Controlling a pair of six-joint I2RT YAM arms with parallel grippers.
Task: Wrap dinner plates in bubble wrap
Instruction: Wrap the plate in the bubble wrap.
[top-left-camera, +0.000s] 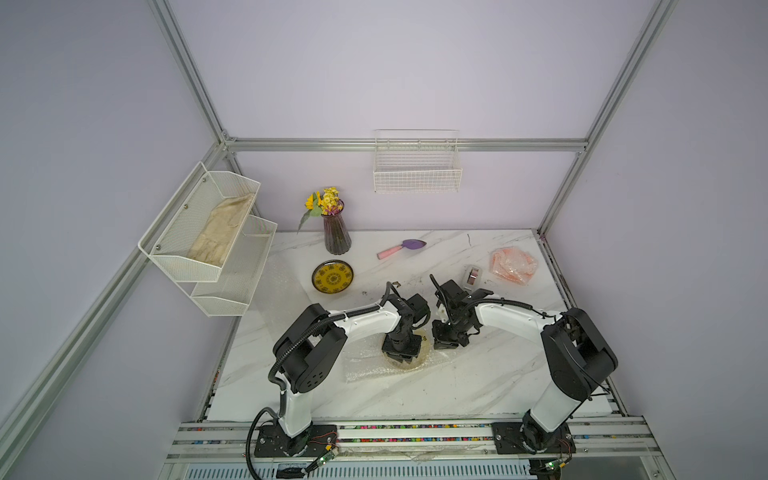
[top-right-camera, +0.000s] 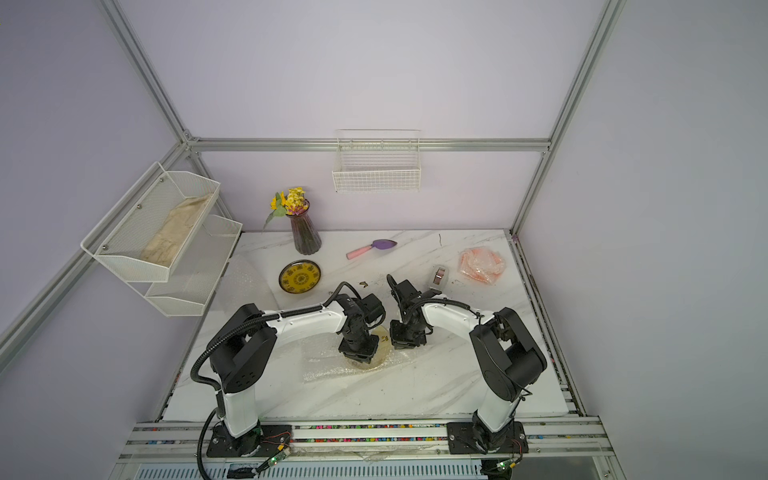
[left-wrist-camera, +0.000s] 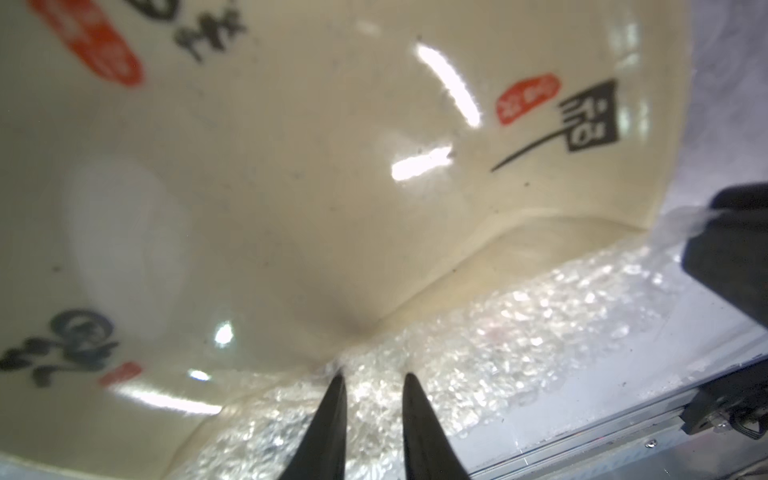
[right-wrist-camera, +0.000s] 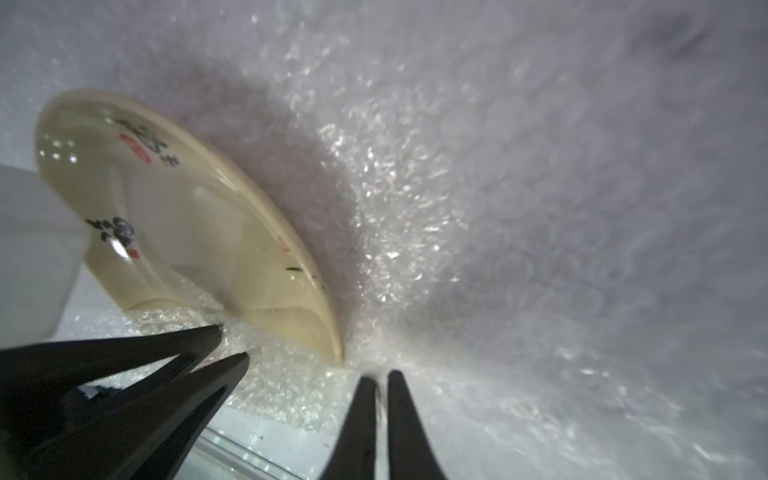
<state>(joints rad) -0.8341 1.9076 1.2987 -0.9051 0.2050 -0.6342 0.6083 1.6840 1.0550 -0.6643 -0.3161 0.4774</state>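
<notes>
Near the middle of the table (top-left-camera: 478, 374), a cream plate (left-wrist-camera: 291, 187) face up on a sheet of bubble wrap (top-left-camera: 365, 368) already folded over its near part, presumably set there for folding the loose margins over it. Poised over the plate's near rim, the left end effector (left-wrist-camera: 374, 378), narrowly parted, tips down at the flap of wrap lying over it, probably to catch that edge. Just right of the plate, the right end effector (right-wrist-camera: 380, 376), almost closed, with a whitish sliver of wrap seemingly in the slit; pinched or merely brushed, impossible to tell. Far left, a yellow plate (top-left-camera: 333, 276), bare, beside a spare sheet (top-left-camera: 278, 286). Far right, an orange plate (top-left-camera: 513, 266), apparently bundled already, next to the tape dispenser (top-left-camera: 472, 276).
</notes>
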